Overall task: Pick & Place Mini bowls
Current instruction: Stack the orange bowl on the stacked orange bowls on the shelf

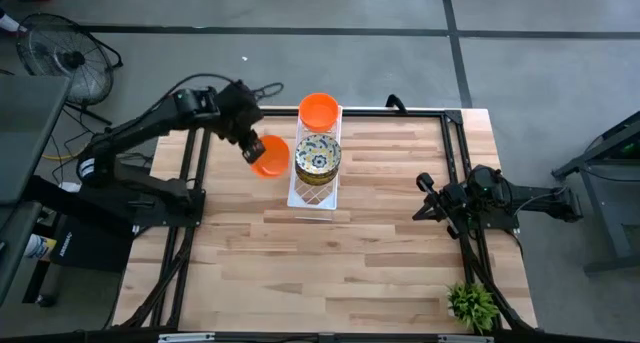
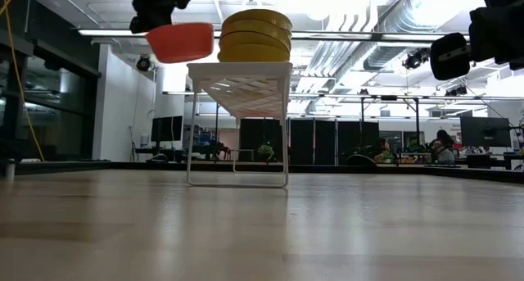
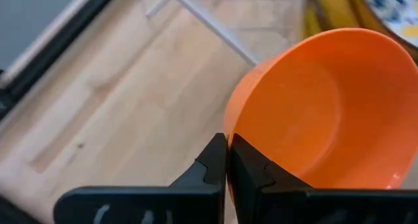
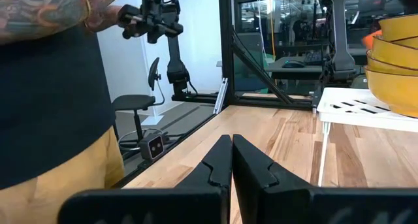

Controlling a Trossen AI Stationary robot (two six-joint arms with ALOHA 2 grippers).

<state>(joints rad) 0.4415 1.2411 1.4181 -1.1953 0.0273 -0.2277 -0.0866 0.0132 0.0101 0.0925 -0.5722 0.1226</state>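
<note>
My left gripper (image 1: pixel 252 148) is shut on a plain orange mini bowl (image 1: pixel 272 158), held in the air just left of the long white lattice tray (image 1: pixel 300 195). The tray stands on thin legs (image 2: pixel 190 125). On its far end sits another orange bowl (image 1: pixel 319 110). A stack of cream floral bowls (image 1: pixel 318 155), yellow on the outside (image 2: pixel 254 35), rests on its middle. My right gripper (image 1: pixel 432 198) waits shut at the table's right side, level, touching nothing. My left gripper pinches the orange bowl's wall at the rim (image 3: pixel 232 129), with one finger (image 3: pixel 261 178) inside the bowl and the other outside. The fingers come slanting down from the table's left. The bowl (image 2: pixel 180 42) hangs clear of the table at about tray-top height, mouth up.
A small green plant (image 1: pixel 472 303) stands at the near right corner. Black frame rails (image 1: pixel 455 153) run along the table's sides. A person (image 4: pixel 46 87) stands beyond the table's edge in the right wrist view. Bare wood (image 1: pixel 330 273) lies near the front.
</note>
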